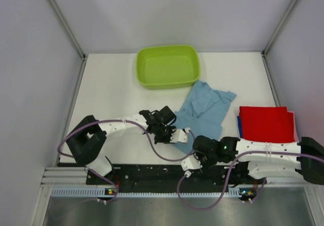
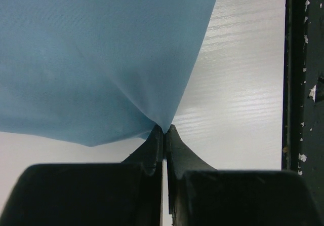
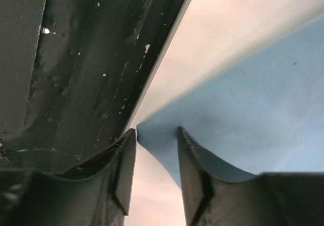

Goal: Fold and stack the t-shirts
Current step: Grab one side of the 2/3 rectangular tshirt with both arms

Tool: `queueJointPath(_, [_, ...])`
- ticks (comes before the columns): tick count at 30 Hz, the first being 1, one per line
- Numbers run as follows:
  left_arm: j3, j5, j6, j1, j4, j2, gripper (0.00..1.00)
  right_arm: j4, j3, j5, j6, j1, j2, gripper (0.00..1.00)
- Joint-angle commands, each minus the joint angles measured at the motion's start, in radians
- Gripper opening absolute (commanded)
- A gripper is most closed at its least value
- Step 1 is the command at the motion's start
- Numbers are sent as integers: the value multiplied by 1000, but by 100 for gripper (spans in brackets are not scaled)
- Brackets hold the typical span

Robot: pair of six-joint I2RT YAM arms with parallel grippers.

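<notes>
Near the front edge of the worktop (image 1: pixel 116 94), I have the light blue t-shirt (image 1: pixel 205 109) by its near edge.
My left pincer (image 2: pixel 165 128) is pressed together on a pinch of the cloth. My right pincer (image 3: pixel 157 135) stands apart, with a corner of the same shirt between its fingers. The shirt lies crumpled mid-worktop, beside a folded red t-shirt (image 1: pixel 266 123) stacked on a darker blue one (image 1: pixel 239 127).
</notes>
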Motion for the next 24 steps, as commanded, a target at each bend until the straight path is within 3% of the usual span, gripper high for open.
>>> queueJointPath(1, [3, 39, 0, -5, -20, 2, 0, 40, -11, -18, -12, 14, 11, 23])
queueJointPath(4, [12, 39, -17, -5, -25, -2, 0, 30, -7, -46, -18, 14, 6, 0])
queueJointPath(13, [25, 122, 22, -19, -183, -90, 0, -80, 81, -129, 69, 14, -133, 0])
queueJointPath(18, [45, 151, 48, -33, -292, -111, 0, -227, 180, -215, 77, 13, -163, 0])
queueJointPath(24, [152, 183, 89, -37, -389, -174, 0, -287, 266, -253, 92, -7, -258, 0])
